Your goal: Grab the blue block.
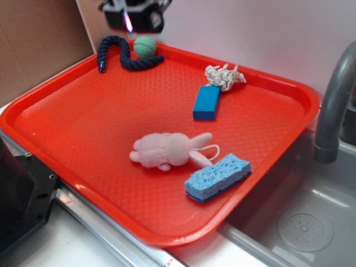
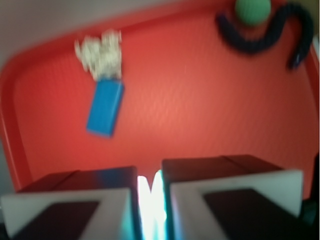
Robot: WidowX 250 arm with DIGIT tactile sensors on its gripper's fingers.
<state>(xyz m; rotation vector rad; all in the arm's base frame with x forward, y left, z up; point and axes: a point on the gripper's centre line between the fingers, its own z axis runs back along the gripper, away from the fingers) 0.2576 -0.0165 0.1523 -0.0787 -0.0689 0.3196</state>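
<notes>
The blue block [image 1: 206, 103] lies flat on the red tray [image 1: 83, 111], toward its far right, one end against a white frayed rope knot [image 1: 224, 77]. In the wrist view the block [image 2: 105, 108] lies at upper left, far ahead of the jaws. My gripper [image 1: 133, 19] hangs high over the tray's far left corner, mostly cut off by the top of the exterior view. In the wrist view the gripper [image 2: 150, 180] has its two jaws nearly together, only a thin bright slit between them, and holds nothing.
A paler blue sponge [image 1: 217, 177] and a pink plush bunny [image 1: 169, 150] lie near the tray's front. A green ball [image 1: 145, 47] and a dark blue rope [image 1: 123, 54] lie at the far left. A sink with a grey faucet [image 1: 334, 105] is to the right.
</notes>
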